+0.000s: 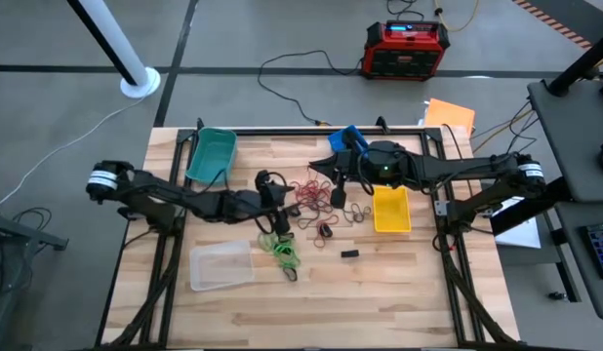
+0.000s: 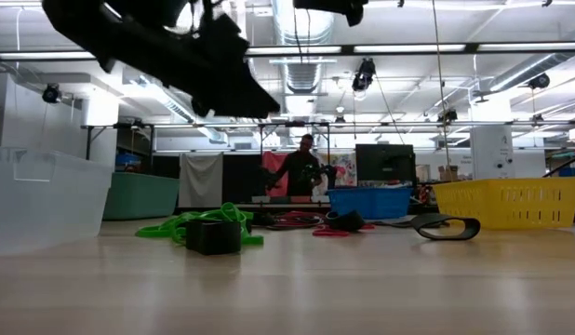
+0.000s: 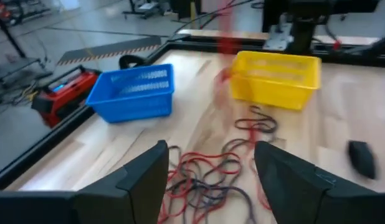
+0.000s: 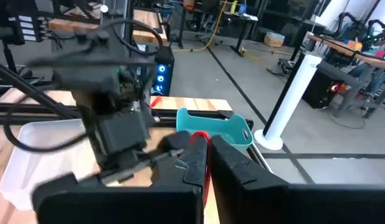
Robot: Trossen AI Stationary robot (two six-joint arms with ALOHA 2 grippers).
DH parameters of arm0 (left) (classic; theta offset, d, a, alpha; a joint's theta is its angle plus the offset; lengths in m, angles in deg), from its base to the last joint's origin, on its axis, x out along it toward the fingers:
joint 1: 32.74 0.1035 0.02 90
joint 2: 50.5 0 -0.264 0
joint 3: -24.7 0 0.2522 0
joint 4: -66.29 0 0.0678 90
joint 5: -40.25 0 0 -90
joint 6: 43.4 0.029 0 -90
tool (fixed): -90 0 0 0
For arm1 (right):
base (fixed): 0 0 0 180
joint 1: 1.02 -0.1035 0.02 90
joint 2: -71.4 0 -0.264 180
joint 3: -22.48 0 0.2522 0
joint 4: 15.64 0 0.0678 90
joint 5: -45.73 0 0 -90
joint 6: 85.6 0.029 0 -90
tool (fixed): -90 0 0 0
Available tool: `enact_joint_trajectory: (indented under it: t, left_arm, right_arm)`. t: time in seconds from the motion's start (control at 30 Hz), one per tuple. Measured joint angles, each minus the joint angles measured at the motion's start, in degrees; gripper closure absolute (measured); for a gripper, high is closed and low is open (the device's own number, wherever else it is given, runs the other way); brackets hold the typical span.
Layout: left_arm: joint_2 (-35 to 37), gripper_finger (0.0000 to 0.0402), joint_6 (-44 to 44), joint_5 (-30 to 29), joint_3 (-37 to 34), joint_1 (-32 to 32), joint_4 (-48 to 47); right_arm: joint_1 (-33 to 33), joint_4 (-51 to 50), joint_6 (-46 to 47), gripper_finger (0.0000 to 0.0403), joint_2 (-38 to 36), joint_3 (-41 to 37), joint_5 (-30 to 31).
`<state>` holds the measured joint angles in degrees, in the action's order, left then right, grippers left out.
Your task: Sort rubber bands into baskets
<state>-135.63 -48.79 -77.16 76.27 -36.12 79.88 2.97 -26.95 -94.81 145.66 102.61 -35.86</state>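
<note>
**Sorting barely begun: bands lie loose at mid-table**

We see most of the rubber bands [image 1: 316, 195] in a red and dark tangle at the table's [image 1: 399, 292] centre, between the two arms, with a green bunch [image 1: 279, 249] nearer the clear basket [image 1: 221, 265]. The teal basket [image 1: 211, 155], blue basket [image 3: 134, 92] and yellow basket [image 1: 391, 209] look empty from above, as does the clear one, so we judge nearly all the work remains.

The right gripper [image 4: 205, 155] hangs above the pile with its fingers pressed together on a red band [image 4: 200, 136], seemingly the first on its way. The left gripper [image 3: 211, 177] hovers over the tangle, fingers spread, holding nothing.

A small black block [image 1: 350, 254] lies apart from the bands. We can read no brand, label or writing anywhere, not even on the red box [image 1: 407, 49] on the floor.
</note>
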Motion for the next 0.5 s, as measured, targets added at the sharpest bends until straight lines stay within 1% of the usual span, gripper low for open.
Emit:
enact_joint_trajectory:
  t: [0.13, 0.2, 0.3, 0.4, 0.43, 0.5]
  left_arm:
    - [-3.9, 0.0207, -1.2, 0.2, 0.0, 1.7, 3.2]
    - [-5.4, 0.0217, -1.4, 1.8, 0.0, 2.1, 5.8]
    - [-7.4, 0.0223, -0.3, 7.5, 0.0, 2.3, 10.7]
    - [-9.3, 0.0221, 1.4, 17.0, 0.0, 2.4, 16.5]
    - [-9.8, 0.0218, 1.5, 18.4, 0.0, 2.4, 18.1]
    - [-10.7, 0.0211, 0.9, 18.0, 0.0, 2.6, 20.3]
  right_arm:
    - [0.0, 0.0, 0.1, 0.0394, 0.0, 0.0, 0.0]
    - [0.0, 0.0, 0.1, 0.0394, 0.0, 0.0, 0.0]
    - [0.0, 0.0, 0.1, 0.0394, 0.0, 0.0, 0.0]
    - [0.0, 0.0, 0.0, 0.0394, 0.0, 0.0, 0.1]
    - [0.0, 0.0, -0.1, 0.0394, 0.0, 0.0, 0.1]
    - [0.0, 0.0, -0.4, 0.0394, 0.0, 0.0, 0.2]
